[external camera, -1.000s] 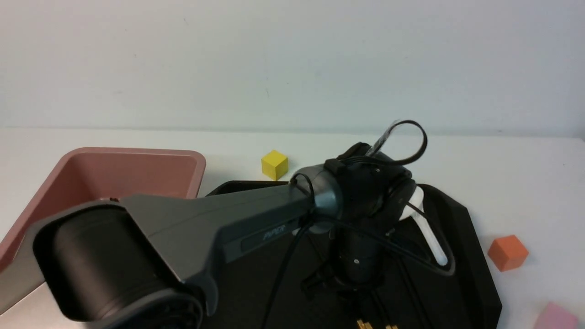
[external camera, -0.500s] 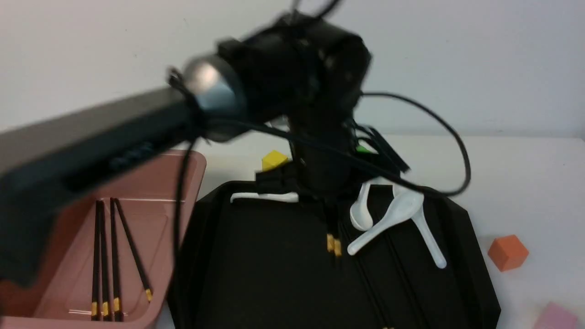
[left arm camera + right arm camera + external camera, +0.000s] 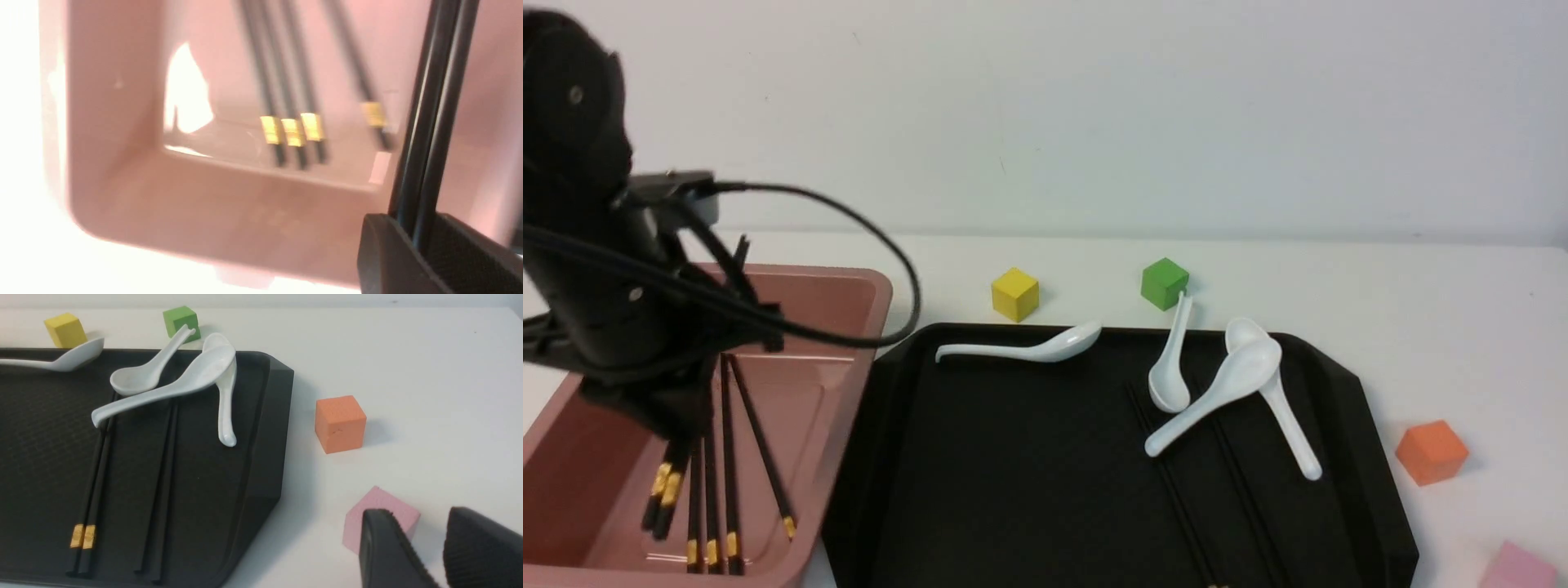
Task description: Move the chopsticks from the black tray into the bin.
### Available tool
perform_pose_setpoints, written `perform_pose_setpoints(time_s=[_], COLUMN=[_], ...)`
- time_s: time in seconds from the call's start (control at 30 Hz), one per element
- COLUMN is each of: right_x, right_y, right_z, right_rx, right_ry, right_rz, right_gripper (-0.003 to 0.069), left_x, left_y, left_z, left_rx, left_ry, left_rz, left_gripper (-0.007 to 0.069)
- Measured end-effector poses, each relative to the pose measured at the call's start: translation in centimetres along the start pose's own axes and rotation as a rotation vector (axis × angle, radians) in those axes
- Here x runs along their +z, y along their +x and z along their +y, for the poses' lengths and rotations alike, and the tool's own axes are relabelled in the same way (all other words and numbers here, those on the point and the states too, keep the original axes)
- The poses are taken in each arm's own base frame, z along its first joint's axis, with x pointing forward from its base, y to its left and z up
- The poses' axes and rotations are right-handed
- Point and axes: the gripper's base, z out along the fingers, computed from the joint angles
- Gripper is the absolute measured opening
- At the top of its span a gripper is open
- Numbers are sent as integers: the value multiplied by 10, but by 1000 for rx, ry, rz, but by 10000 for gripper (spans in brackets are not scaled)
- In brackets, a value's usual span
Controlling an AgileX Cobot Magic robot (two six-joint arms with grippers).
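My left gripper hangs over the dusty-pink bin, shut on two black chopsticks whose gold-banded ends point down into it. In the left wrist view the jaws clamp the pair above the bin. Several chopsticks lie on the bin floor. More chopsticks lie on the black tray, seen in the right wrist view as two pairs. My right gripper is open and empty beside the tray, out of the front view.
Several white spoons lie on the tray's far half, some across the chopsticks' tips. Yellow and green cubes stand behind the tray, an orange cube to its right, and a pink cube at my right gripper's fingers.
My left arm has lifted a pair of chopsticks off the tray and swung left to over the bin. The tray and spoons are now uncovered.
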Motion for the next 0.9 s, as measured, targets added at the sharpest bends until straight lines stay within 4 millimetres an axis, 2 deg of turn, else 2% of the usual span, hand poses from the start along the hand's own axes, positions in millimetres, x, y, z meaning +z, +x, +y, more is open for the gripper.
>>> perform_pose_setpoints(time_s=[0.1,0.27,0.4,0.5,0.63,0.73,0.8,0.83,0.87,0.9], right_x=[0,0,0,0,0,0,0,0,0,0], right_y=[0,0,0,0,0,0,0,0,0,0], right_z=[0,0,0,0,0,0,0,0,0,0], right_rx=[0,0,0,0,0,0,0,0,0,0], right_ry=[0,0,0,0,0,0,0,0,0,0], right_rz=[0,0,0,0,0,0,0,0,0,0], right_gripper=[240,240,240,240,240,240,240,240,240,240], left_x=[15,43,63,68,59,28,0,-3,-20,-28], left_y=[-5,-15,-19,-18,-14,-3,12,14,29,39], left_z=[8,7,5,5,7,12,17,17,21,24], left_rx=[26,92,92,73,70,69,86,85,91,90], left_ry=[0,-9,-22,-30,-37,-29,-3,0,23,38], left_rz=[-20,-7,41,72,79,38,-29,-36,-86,-116], left_gripper=[114,120,176,232,212,103,9,2,-13,-13])
